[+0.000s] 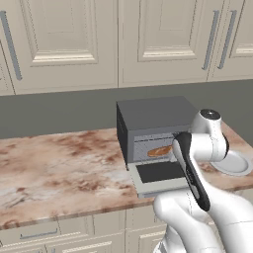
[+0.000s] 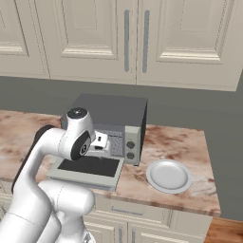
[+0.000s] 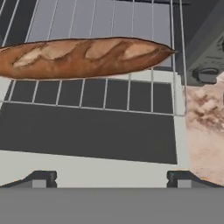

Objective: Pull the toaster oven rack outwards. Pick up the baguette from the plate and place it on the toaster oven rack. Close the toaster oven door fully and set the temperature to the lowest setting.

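Note:
The toaster oven (image 1: 153, 121) (image 2: 114, 114) stands on the counter with its door (image 1: 159, 174) (image 2: 88, 167) folded down flat. In the hand view the orange-brown baguette (image 3: 83, 57) lies across the wire rack (image 3: 109, 94), which sticks out over the door's dark glass (image 3: 87, 135). The baguette (image 1: 159, 151) also shows in the oven's mouth. My gripper (image 3: 111, 179) (image 2: 100, 144) hovers over the open door, just in front of the oven, open with nothing between its fingertips (image 3: 41, 178). The white plate (image 2: 168, 175) (image 1: 234, 162) sits empty to the oven's right.
Round knobs (image 2: 131, 144) (image 3: 205, 74) sit on the oven's right front panel. The marble counter (image 1: 64, 163) stretches wide to the oven's left, with a narrower strip (image 3: 203, 127) at its right. Cream wall cabinets (image 1: 74, 39) hang above; my own arm blocks part of the left base view.

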Available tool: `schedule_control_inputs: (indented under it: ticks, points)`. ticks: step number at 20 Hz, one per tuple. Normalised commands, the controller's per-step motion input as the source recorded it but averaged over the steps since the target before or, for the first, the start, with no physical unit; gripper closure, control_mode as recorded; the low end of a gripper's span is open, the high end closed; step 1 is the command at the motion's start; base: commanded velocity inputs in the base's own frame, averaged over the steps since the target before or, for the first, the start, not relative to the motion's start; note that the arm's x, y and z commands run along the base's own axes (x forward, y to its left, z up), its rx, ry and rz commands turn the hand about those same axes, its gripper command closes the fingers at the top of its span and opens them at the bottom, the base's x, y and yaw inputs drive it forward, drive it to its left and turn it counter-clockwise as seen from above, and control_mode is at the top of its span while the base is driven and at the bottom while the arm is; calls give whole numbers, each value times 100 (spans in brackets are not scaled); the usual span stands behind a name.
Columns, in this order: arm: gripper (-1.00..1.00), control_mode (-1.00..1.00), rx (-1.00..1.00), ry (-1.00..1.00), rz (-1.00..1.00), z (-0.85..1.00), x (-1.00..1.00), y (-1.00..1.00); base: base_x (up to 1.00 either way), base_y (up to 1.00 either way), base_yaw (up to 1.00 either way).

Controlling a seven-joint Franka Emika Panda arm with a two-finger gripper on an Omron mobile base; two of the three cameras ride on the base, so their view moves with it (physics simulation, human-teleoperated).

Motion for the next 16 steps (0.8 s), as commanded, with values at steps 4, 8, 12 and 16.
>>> schedule_control_inputs:
  ticks: [4, 8, 12, 16]
  points:
    - [-100, -100, 1, 0, 0, -19, 35, 0, 0, 0, 0]
    - [-100, -100, 2, 0, 0, -30, 37, 0, 0, 0, 0]
    - [-100, -100, 4, 0, 0, -25, 38, 0, 0, 0, 0]
    - [-100, -100, 1, 0, 0, -21, 35, 0, 0, 0, 0]
